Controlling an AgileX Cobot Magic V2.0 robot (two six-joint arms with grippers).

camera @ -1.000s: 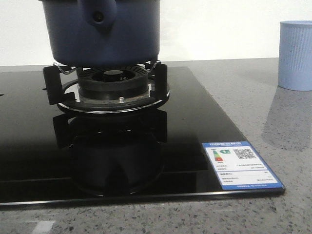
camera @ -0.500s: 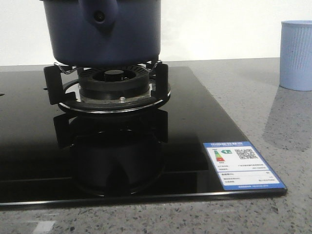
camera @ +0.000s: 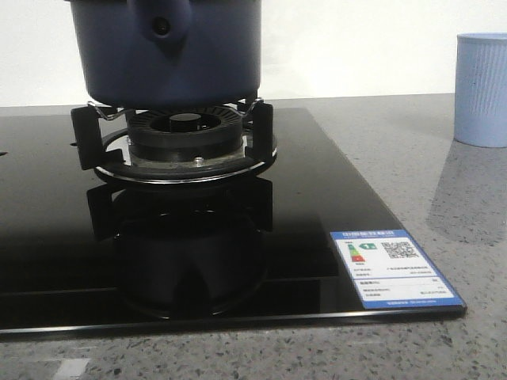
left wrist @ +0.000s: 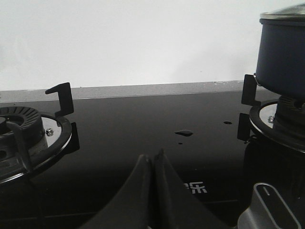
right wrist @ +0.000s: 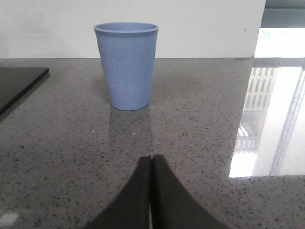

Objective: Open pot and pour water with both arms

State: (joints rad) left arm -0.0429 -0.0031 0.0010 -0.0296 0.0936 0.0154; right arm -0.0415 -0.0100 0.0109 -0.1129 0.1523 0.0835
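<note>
In the front view the blue pot (camera: 165,51) sits on the burner (camera: 184,138) of the black glass hob (camera: 333,190), at about 12 o'clock of the hob's near part, and its top edge is cut by the picture, so the lid is not visible here; the blue cup (camera: 481,89) stands upright on the grey counter (camera: 444,182) at about 2 o'clock from the pot, well apart from it. In the left wrist view the left end effector (left wrist: 153,160) hangs low over the glass with its two fingers pressed together and holding nothing; the pot is seen at about 2 o'clock from it, with a metal rim and a glass lid (left wrist: 286,13) resting on top, so the pot is closed now, and a few small drops (left wrist: 184,133) lie on the glass between. A second burner (left wrist: 26,131) is at 9 o'clock. In the right wrist view the right end effector (right wrist: 151,164) is also closed on nothing, just above the counter, and the cup stands at 12 o'clock in front of it; I cannot tell if there is water inside. A closed pot with a cup beside fits both a lid not lifted and a lid put back, so I judge only this: whichever arm goes to the lid should spread its fingers before coming near, approach the knob from straight above, and lift vertically; the pot rests only on thin supports and could slide.
</note>
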